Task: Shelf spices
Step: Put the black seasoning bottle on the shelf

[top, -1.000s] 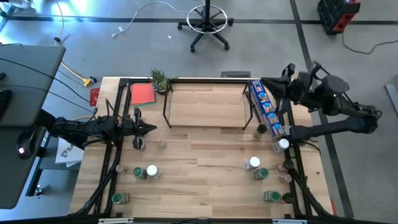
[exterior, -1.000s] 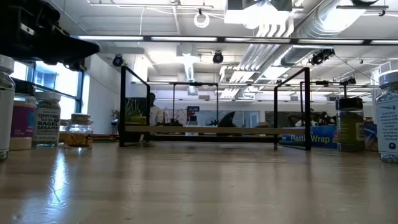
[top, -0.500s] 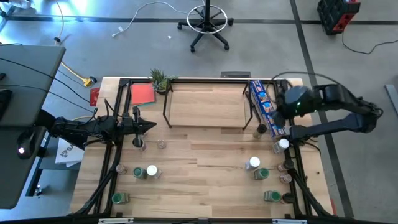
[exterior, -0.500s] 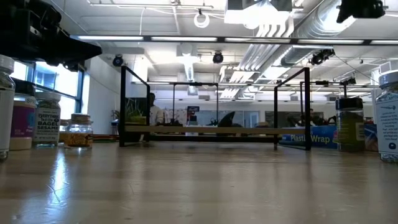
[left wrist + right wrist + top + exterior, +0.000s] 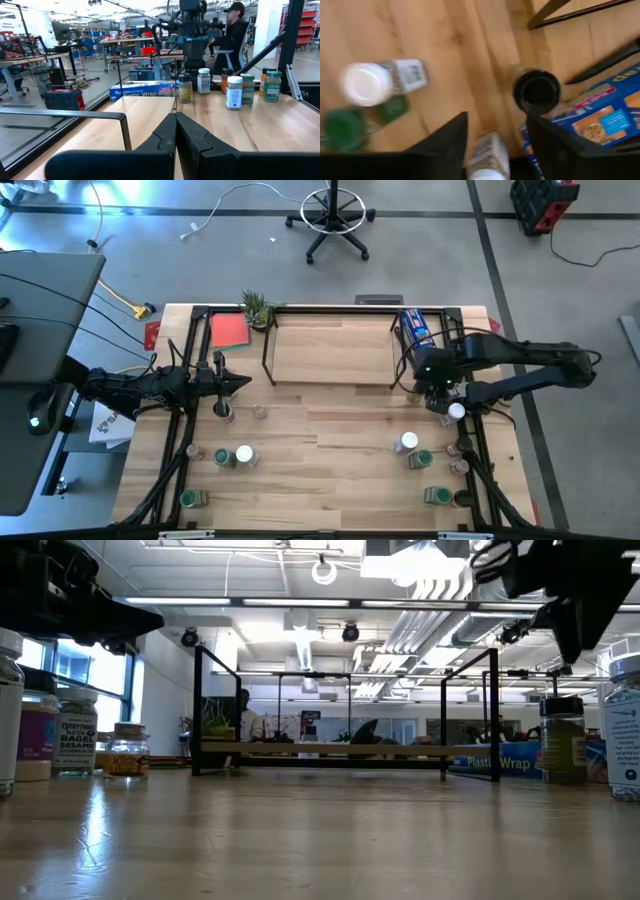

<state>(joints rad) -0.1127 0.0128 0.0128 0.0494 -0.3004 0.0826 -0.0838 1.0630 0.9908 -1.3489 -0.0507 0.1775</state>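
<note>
Spices sit in two loose clusters on the wooden table point(image 5: 330, 430), none yet on the shelf point(image 5: 335, 352), which stands bare at the far middle of the top with its black wire frame around a light-wood board. Over the last second the right arm has come down from high over the table's back right, and the right gripper point(image 5: 428, 380) now hangs low over the right-hand cluster, just by the blue plastic-wrap box point(image 5: 417, 327); its fingers, together a second ago, now stand apart, as its wrist view shows. Directly below that gap lies a black-lidded jar point(image 5: 537, 91), with a white-lidded jar point(image 5: 367, 83) and a green-lidded jar point(image 5: 342, 129) farther off; a second white-capped jar point(image 5: 487, 156) sits close by the fingers, though the blur makes its exact place hard to judge. This looks like the opening reach for a first pick, probably the black-lidded one. The left gripper point(image 5: 240, 385) has not moved: it waits over the left side of the table, fingers pressed together and holding nothing, near the small jars there point(image 5: 226, 411).
</note>
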